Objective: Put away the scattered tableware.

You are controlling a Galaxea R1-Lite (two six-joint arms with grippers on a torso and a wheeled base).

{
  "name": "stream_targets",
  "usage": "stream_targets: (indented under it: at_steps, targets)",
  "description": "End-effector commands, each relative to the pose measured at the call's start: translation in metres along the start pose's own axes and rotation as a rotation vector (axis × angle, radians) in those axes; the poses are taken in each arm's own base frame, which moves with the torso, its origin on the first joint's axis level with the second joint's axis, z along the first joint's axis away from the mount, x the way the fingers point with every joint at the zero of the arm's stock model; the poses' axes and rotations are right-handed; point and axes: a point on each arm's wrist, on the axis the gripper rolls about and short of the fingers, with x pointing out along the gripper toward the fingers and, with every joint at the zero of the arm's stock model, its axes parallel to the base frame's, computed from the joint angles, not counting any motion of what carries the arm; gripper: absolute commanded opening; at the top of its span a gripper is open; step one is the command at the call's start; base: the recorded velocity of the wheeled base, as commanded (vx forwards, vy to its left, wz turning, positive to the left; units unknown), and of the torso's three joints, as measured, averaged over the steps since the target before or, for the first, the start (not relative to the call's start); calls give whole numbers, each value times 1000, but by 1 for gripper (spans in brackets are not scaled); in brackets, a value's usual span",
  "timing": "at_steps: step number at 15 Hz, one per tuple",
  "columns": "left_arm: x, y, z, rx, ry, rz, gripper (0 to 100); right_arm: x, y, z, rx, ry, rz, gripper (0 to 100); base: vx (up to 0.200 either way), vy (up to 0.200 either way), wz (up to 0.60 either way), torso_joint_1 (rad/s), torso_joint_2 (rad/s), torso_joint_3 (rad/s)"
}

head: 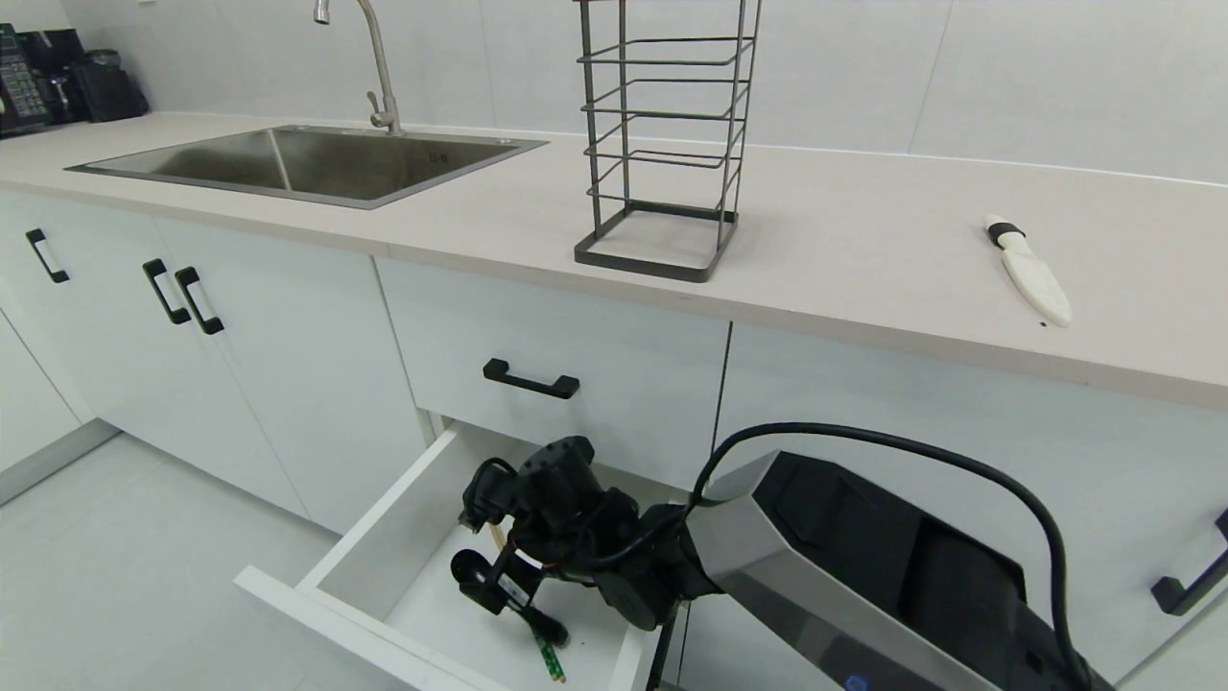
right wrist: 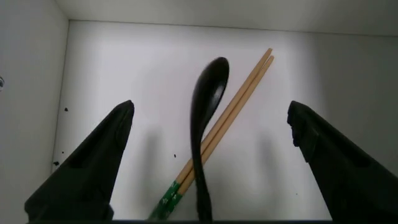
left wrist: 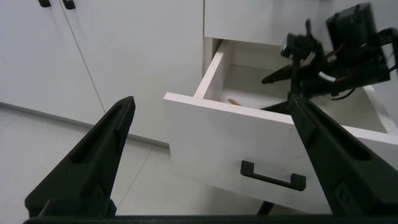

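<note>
A black spoon (right wrist: 208, 87) and a pair of wooden chopsticks (right wrist: 233, 112) with green ends lie crossed on the floor of the open white drawer (right wrist: 124, 74). My right gripper (right wrist: 209, 112) hangs open just above them, one finger on each side, holding nothing. From the head view it sits low inside the drawer (head: 317, 595), right gripper (head: 499, 576) over the spoon (head: 549, 631) and chopsticks (head: 550, 662). A white knife (head: 1031, 274) with a black band lies on the counter at the right. My left gripper (left wrist: 211, 106) is open and empty, out in front of the drawer (left wrist: 249, 149).
A dark wire rack (head: 662, 144) stands mid-counter, with a steel sink (head: 307, 163) and tap to its left. Shut cabinet doors with black handles line the front below. The floor lies bare left of the drawer.
</note>
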Motion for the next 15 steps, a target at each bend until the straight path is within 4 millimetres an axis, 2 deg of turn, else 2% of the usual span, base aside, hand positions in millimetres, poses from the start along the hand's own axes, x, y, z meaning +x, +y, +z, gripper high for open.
stream_targets:
  at_steps: [1, 2, 3, 5, 6, 9, 12, 15]
  targets:
    - [0, 0, 0, 0, 1, 0, 100, -47, 5, 50, -25, -109, -10, 100, 0, 0, 0, 0, 0, 0]
    - [0, 0, 0, 0, 1, 0, 100, -78, 6, 66, -33, -162, -24, 100, 0, 0, 0, 0, 0, 0]
    - [0, 0, 0, 0, 1, 0, 100, -107, 9, 73, -36, -201, -29, 100, 0, 0, 0, 0, 0, 0]
    - [0, 0, 0, 0, 1, 0, 100, -155, 31, 70, -40, -242, -9, 100, 0, 0, 0, 0, 0, 0]
    - [0, 0, 0, 0, 1, 0, 100, -177, 41, 63, -44, -236, 1, 100, 0, 0, 0, 0, 0, 0]
    - [0, 0, 0, 0, 1, 0, 100, -234, 52, 31, -3, -195, -22, 100, 0, 0, 0, 0, 0, 0]
    - [0, 0, 0, 0, 1, 0, 100, -277, 54, 13, 10, -211, -40, 100, 0, 0, 0, 0, 0, 0]
    - [0, 0, 0, 0, 1, 0, 100, -324, 56, -15, 29, -200, -80, 100, 0, 0, 0, 0, 0, 0]
